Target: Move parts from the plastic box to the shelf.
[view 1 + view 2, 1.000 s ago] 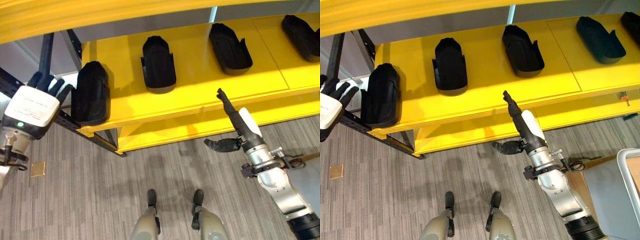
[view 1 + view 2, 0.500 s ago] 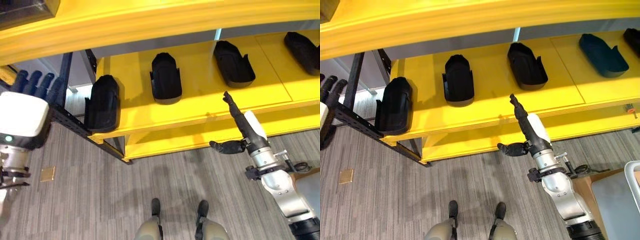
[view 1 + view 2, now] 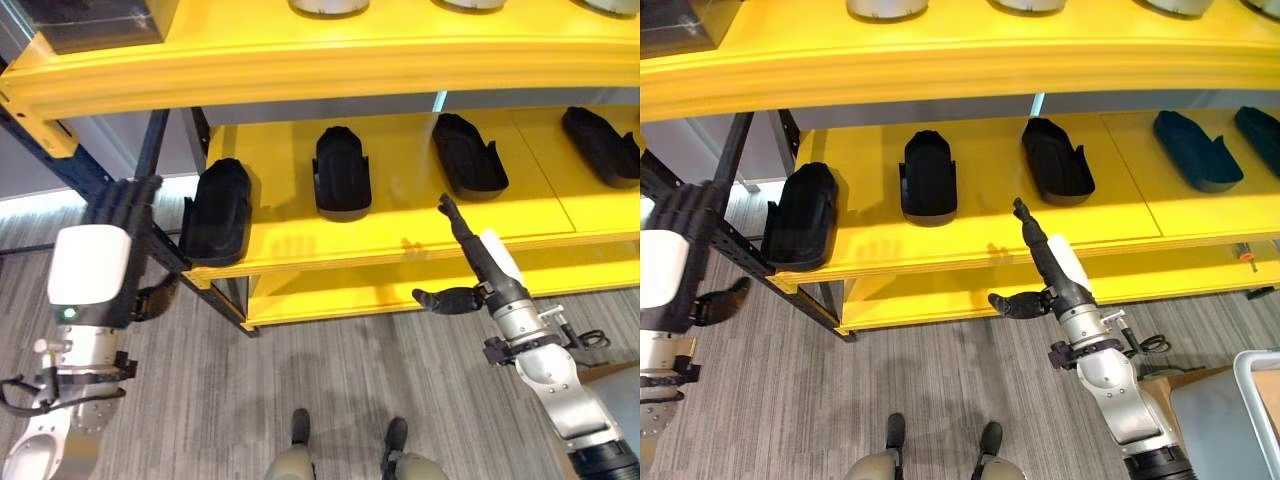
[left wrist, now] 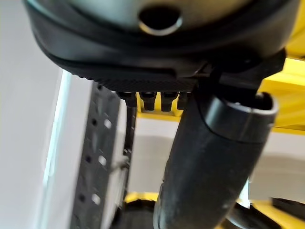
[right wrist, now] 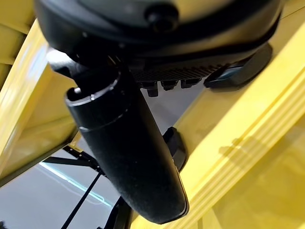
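My head pair looks down on the same yellow shelf (image 3: 400, 215) — wrist cameras sit close, facing it.

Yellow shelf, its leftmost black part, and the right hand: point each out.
yellow shelf (image 3: 400, 215): left eye view, bare board.
leftmost black part (image 3: 215, 212): left eye view, its top.
right hand (image 3: 1050, 262): right eye view, its back.
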